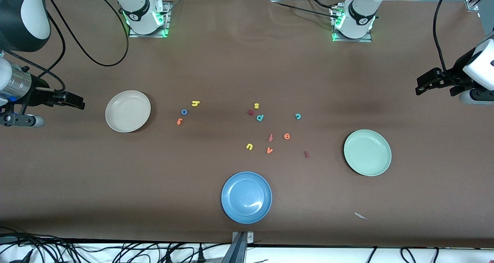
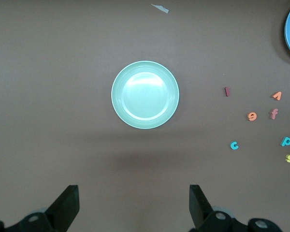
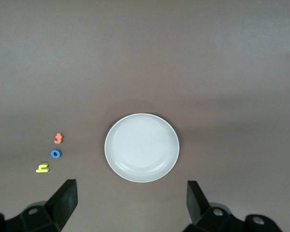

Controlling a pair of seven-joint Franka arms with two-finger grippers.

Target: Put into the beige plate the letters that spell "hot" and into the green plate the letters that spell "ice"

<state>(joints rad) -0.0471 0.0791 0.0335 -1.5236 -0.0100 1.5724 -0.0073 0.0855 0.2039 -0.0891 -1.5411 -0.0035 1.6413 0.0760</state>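
My left tool (image 2: 133, 205) and right tool (image 3: 131, 203): wide open, empty, high over worktop ends. Yellow h (image 1: 195, 103), blue o (image 1: 184, 112), orange t (image 1: 179, 121) beside beige plate (image 1: 127, 111); likely light, thin: pinch by edges.

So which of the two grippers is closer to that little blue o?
The right gripper. It hangs open past the beige plate, which lies beside the blue o. The left gripper waits open at the table's other end.
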